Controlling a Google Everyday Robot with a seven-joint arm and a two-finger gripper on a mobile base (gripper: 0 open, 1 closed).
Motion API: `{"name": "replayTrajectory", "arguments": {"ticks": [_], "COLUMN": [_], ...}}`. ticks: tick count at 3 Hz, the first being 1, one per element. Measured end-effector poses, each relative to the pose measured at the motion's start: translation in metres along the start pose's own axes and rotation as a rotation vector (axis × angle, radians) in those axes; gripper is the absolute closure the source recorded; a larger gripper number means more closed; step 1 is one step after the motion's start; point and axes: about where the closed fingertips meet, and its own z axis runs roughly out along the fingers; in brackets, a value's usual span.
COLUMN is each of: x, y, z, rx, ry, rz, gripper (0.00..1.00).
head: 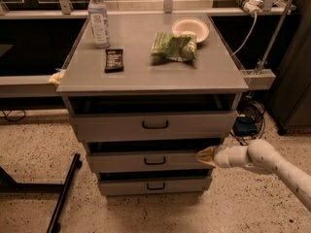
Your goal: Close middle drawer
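Observation:
The middle drawer (154,161) is a grey drawer with a small black loop handle, second from the top in the grey cabinet (150,76). It stands out only slightly, with a dark gap above its front. My gripper (204,156) comes in from the right on a white arm (265,161). Its tan fingertips are drawn together and press against the right end of the middle drawer's front.
The top drawer (155,125), with a bigger handle, also stands slightly out. The slim bottom drawer (155,186) sits below. On top are a water bottle (98,18), a dark snack bar (114,60), a green chip bag (175,46) and a bowl (190,29). A black stand leg (65,193) is at the lower left.

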Motion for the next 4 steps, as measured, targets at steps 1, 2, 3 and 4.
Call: {"name": "replayTrajectory", "arguments": {"ticks": [1,2,3,4], "x": [-0.001,-0.03,-0.077,-0.097], "y": [0.0,0.025,0.051,0.037], "z": [-0.001,-0.031,-0.091,-0.162], "rx": [0.001,-0.048,-0.096,-0.08], "ry": [-0.001,-0.04,-0.066,0.028], "rz": [-0.001,0.023,0.056,0.048], "gripper": [1.0,1.0,1.0,1.0]}}
